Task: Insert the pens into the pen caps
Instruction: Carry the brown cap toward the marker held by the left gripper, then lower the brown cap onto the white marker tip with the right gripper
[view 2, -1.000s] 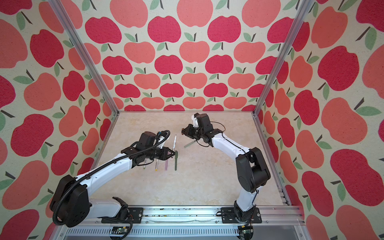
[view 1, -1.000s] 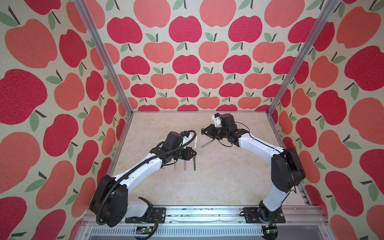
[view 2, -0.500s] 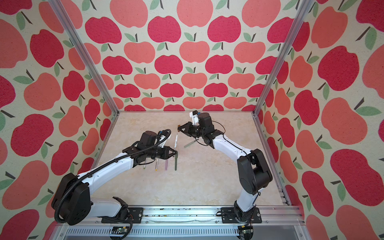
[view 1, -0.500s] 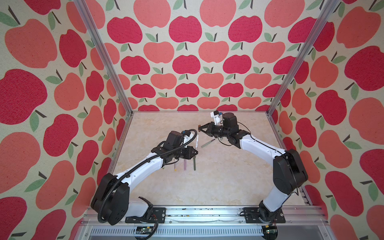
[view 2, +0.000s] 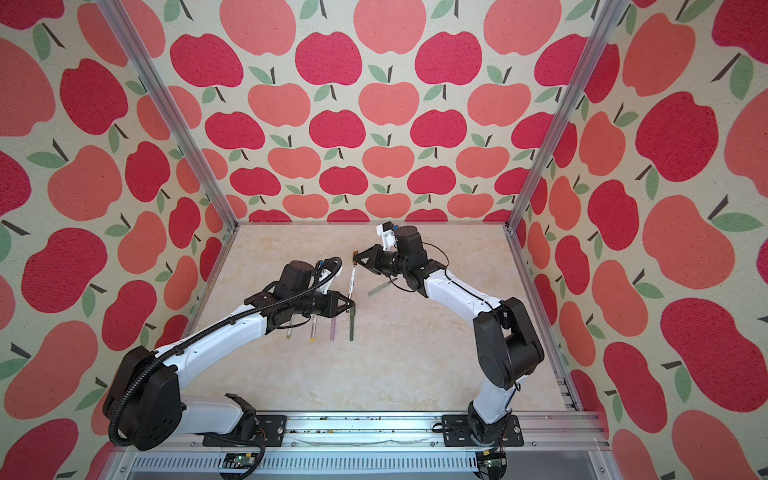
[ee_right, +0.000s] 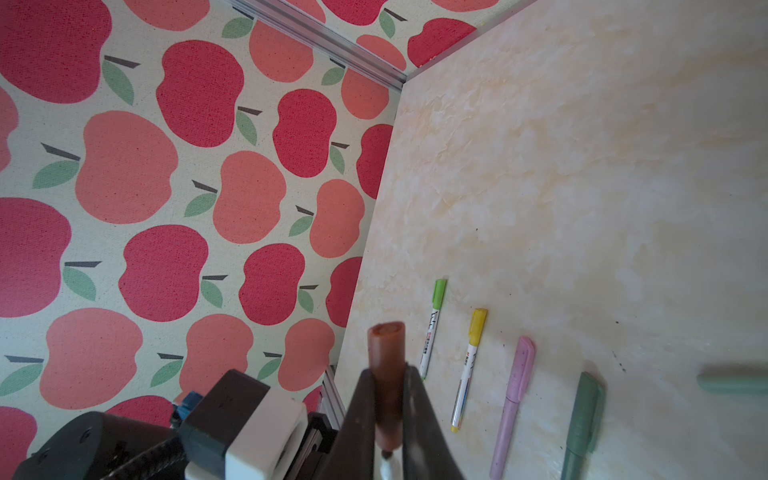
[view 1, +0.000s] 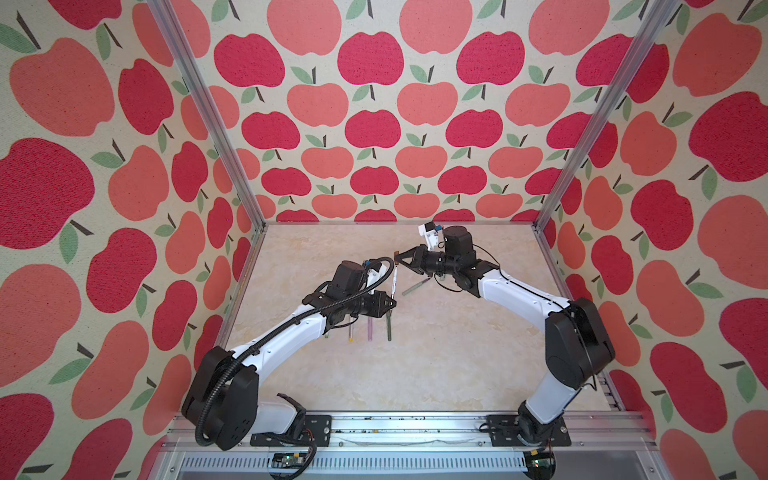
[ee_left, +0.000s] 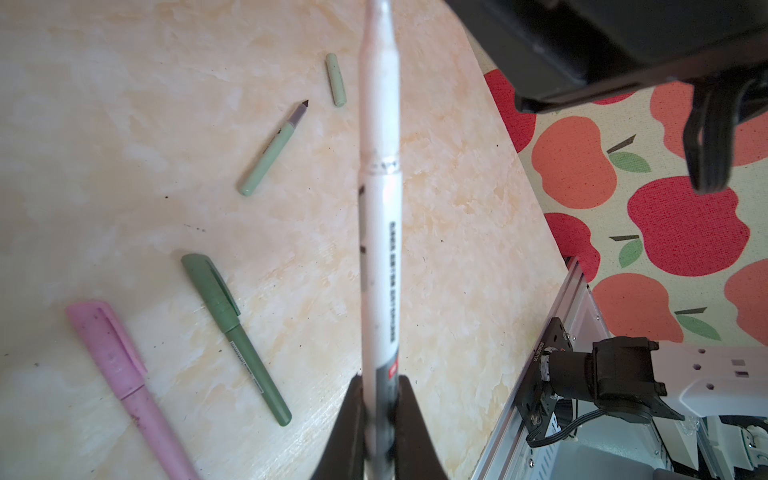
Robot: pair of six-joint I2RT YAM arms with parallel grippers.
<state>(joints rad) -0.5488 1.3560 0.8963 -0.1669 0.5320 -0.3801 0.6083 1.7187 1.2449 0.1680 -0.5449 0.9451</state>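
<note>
Left gripper: my left gripper (view 1: pixel 392 304) is clamped on the rear end of the white pen (view 1: pixel 394 282). The left wrist view shows the printed barrel pinched from both sides.
White pen: it is held clear of the table (view 1: pixel 415 374), with its nose end aimed toward the right gripper (view 1: pixel 399 255).
Right gripper: its jaws are closed around the brown cap (view 1: pixel 397 252). In the right wrist view the cap (ee_right: pixel 386 361) stands out past the fingertips, gripped at its other end.
Pen to cap: in both top views the cap sits just past the pen's nose and roughly in line with it. From here I cannot tell whether they touch.
Capped row: four pens lie side by side on the table, each with its cap on. They are the lime-capped pen (ee_right: pixel 434 328), the yellow-capped pen (ee_right: pixel 469 370), the pink pen (ee_right: pixel 513 407) and the dark green pen (ee_right: pixel 582 424). In both top views this row lies just under and in front of my left gripper.
Sage pen: the sage pen (ee_left: pixel 274 149) lies uncapped on the table with its dark tip bare. In a top view it (view 1: pixel 417 286) rests below the right gripper, well apart from the row.
Sage cap: the sage cap (ee_left: pixel 336 79) lies on the table near the sage pen's tip, not touching it.
</note>
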